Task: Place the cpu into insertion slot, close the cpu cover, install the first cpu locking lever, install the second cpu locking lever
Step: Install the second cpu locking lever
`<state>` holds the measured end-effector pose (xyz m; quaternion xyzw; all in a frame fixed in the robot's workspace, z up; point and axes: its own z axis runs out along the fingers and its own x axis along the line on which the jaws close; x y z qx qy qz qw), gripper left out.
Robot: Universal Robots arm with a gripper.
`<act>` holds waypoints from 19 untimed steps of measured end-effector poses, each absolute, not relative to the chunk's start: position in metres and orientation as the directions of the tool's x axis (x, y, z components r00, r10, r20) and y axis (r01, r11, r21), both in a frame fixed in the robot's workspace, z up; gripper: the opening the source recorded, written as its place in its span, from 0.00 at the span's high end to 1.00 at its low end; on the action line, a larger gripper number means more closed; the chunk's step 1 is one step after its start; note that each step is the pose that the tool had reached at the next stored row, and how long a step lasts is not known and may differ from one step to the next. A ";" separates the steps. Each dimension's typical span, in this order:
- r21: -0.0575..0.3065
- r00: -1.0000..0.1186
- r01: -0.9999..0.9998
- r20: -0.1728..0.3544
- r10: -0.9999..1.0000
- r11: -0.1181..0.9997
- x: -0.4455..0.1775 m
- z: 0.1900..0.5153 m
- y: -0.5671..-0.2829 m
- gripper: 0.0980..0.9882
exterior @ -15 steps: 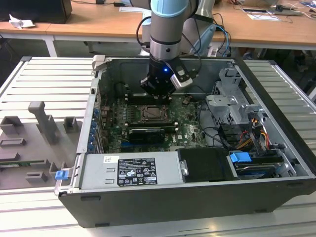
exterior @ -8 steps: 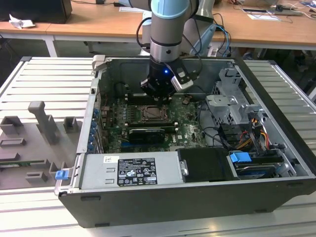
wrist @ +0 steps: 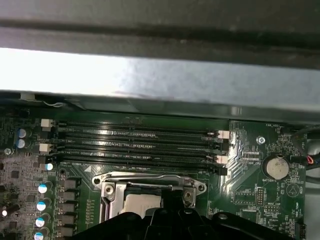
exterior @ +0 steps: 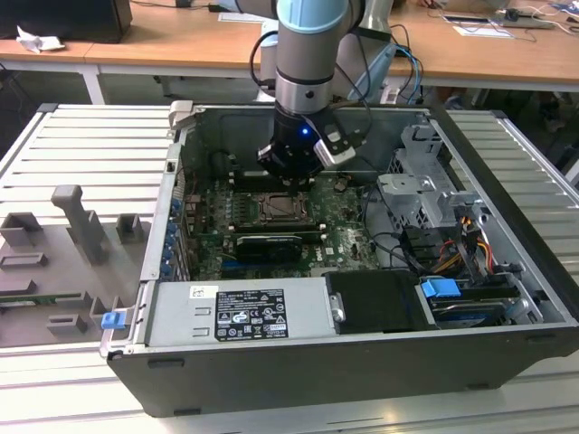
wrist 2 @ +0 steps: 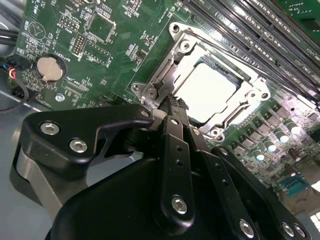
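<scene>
The cpu (wrist 2: 212,90) is seen seated in the socket, with the cpu cover (wrist 2: 187,50) lowered flat around it (bright glare on the chip top). The gripper (wrist 2: 175,102) is held just above the socket's edge on the motherboard (wrist 2: 100,55), fingers pressed together, gripping nothing.

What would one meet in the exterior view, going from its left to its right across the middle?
Grey fixture blocks → blue card clips → cpu socket under the gripper → silver drive cage → ribbed metal table.
</scene>
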<state>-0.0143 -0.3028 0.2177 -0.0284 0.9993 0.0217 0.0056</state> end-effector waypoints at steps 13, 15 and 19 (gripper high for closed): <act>0.043 -0.998 -0.057 -0.012 -0.057 0.997 -0.014 0.242 -0.318 0.99; 0.043 -0.998 -0.057 -0.012 -0.057 0.997 -0.014 0.241 -0.324 0.99; 0.043 -0.998 -0.057 -0.012 -0.057 0.997 -0.014 0.241 -0.331 0.99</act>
